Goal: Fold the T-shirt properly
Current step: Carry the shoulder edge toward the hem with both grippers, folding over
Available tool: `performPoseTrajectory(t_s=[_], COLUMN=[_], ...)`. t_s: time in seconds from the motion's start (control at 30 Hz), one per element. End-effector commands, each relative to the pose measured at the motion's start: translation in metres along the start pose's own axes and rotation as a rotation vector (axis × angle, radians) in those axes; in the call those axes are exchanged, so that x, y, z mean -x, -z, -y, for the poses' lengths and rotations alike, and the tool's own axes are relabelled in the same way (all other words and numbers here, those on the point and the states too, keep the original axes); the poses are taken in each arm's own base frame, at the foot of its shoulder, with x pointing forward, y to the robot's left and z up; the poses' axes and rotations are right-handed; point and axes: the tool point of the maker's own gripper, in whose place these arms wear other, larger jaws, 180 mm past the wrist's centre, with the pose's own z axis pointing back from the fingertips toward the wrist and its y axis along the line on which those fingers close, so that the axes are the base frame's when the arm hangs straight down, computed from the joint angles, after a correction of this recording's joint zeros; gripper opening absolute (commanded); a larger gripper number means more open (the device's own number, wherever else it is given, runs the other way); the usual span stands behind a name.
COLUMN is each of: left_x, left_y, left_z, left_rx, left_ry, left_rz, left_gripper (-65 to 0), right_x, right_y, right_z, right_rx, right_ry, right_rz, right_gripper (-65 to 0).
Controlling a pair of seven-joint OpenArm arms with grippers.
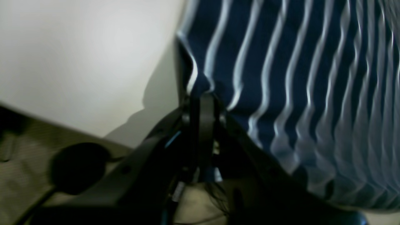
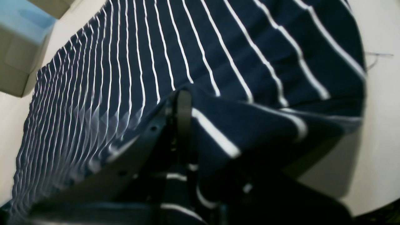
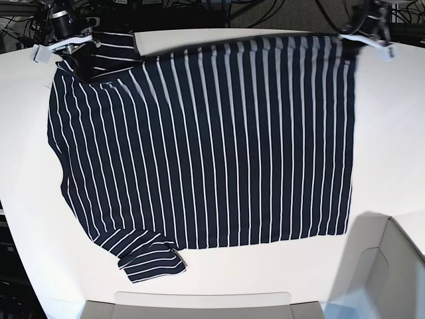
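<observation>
The T-shirt (image 3: 199, 139), dark navy with thin white stripes, lies spread across the white table (image 3: 392, 119), one sleeve (image 3: 149, 259) at the front left. Its far edge is lifted at both ends. My right gripper (image 3: 73, 43) is shut on the far left corner, where the cloth folds over; in the right wrist view the shut jaws (image 2: 184, 100) pinch the striped cloth (image 2: 250, 62). My left gripper (image 3: 352, 33) is shut on the far right corner; in the left wrist view it (image 1: 201, 93) grips the shirt's edge (image 1: 281, 78).
A pale open box (image 3: 382, 266) stands at the front right and also shows in the right wrist view (image 2: 18, 47). A flat grey edge (image 3: 199, 302) runs along the table's front. Cables (image 3: 199, 10) lie behind the table.
</observation>
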Motion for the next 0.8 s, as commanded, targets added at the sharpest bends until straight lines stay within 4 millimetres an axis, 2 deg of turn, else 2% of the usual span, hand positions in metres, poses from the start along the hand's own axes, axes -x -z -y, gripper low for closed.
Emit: performPoseTrajectory(t_s=[0.0,0.1,0.3,0.37,0.6,0.77], left_x=[-0.021,-0.040,-0.080,-0.090,-0.138,-0.148], left_y=[-0.004,-0.001,0.017,0.019,0.031,0.057], left_z=[0.003,0.011,0.029,0.029,0.047,0.056], left_rx=[0.006,0.022,0.056,0.047,0.068,0.093], left_ry=[0.036,0.065,0.034,-0.001,-0.121,-0.173], left_rz=[0.050,0.065,0.089,0.091,0.180,0.141], left_gripper=[-65.0,-65.0,-65.0,-65.0,-65.0,-65.0], right_x=[-0.020,-0.024,-0.032,-0.038,-0.066,-0.068], right_y=[0.002,0.010,0.042,0.051,0.086,0.106], right_z=[-0.003,-0.005,-0.017,-0.024,-0.033,-0.049], right_rx=[-0.008,0.007,-0.002,-0.010,0.020,0.013], right_ry=[-0.029,-0.098,-0.242,-0.274,-0.410,-0.504], right_rz=[0.054,0.039,-0.011,-0.037,-0.074,-0.110], right_gripper=[-65.0,-65.0,-65.0,-65.0,-65.0,-65.0])
